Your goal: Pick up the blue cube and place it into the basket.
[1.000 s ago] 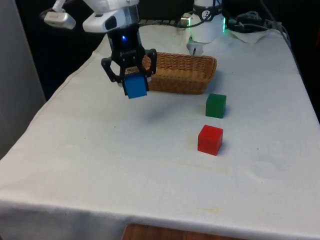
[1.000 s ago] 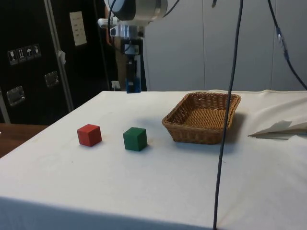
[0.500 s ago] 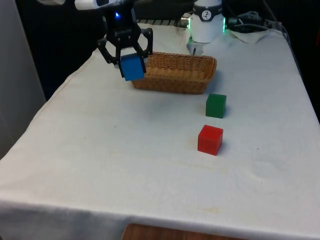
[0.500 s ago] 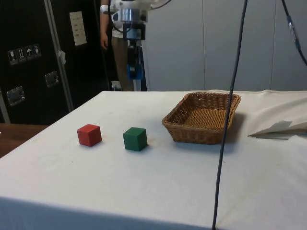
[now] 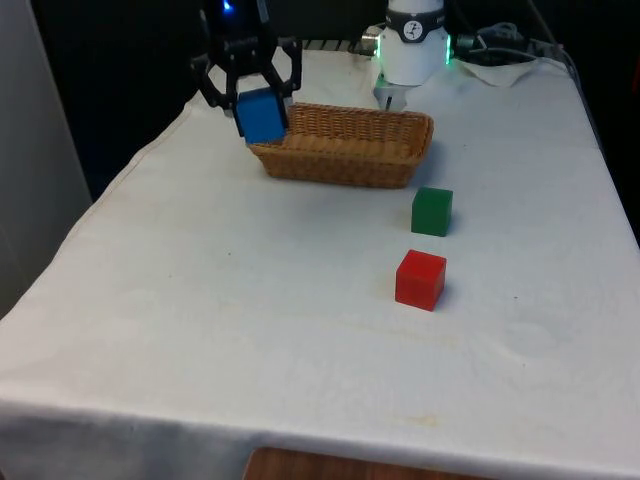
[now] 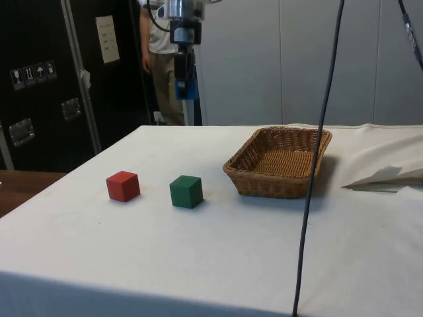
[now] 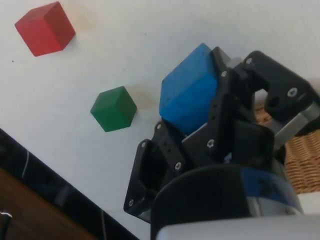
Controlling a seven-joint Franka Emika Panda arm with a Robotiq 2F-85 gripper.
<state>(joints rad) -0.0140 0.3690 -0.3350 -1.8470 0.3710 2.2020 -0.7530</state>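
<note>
We find the pincer (image 5: 248,92) clamped on the blue cube (image 5: 260,115), high over the bare cloth, short of the wicker basket in the front view. Released here, the cube may strike the rim and tumble onto the bench (image 5: 250,300).

The basket (image 5: 345,145) is woven wicker, rough and matt, of light brown colour. The surface (image 5: 250,300) is covered by a white cloth, matt and a little wrinkled. The blue cube (image 5: 261,116), green cube (image 5: 431,211) and red cube (image 5: 420,279) look smooth and painted, matt. The tool (image 7: 200,120) is black plastic, slightly shiny.
</note>
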